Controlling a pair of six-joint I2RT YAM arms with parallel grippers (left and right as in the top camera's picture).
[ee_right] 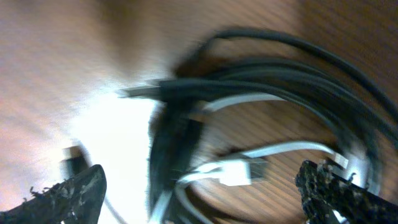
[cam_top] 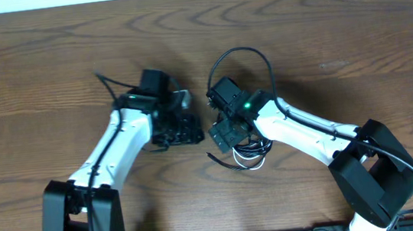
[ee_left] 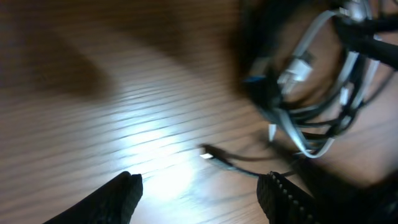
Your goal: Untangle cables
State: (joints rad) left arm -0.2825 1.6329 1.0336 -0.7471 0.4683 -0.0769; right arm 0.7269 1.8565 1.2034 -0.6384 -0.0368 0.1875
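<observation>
Cables' place: the cables point(cam_top: 248, 156) are seen just below the middle of the overhead frame, lying on the wooden table point(cam_top: 47, 63) as a small bunch partly hidden under the right arm's wrist.
Make-up: several black cords point(ee_right: 298, 68) are looped together with a white cable point(ee_right: 273, 149); a small plug point(ee_left: 205, 152) on a thin black lead is stretched out toward the lower middle of the left wrist view.
Handling: the cords are judged light, limp and fairly slick; loops are likely to drag along when one strand is pulled, and the plug ends could be strained by a hard tug.
Where to hold: a single strand near a free plug end is judged best, with the rest of the bunch pinned by the other gripper.
Left gripper point(ee_left: 202, 182): the fingers are held apart and nothing is gripped; it is held a little above the table, the bunch at the upper right of its view.
Right gripper point(ee_right: 200, 173): the fingers are spread wide, nothing is pinched, and it is tilted down directly over the loops.
Arms' pose: both are bent inward, meeting at frame centre.
</observation>
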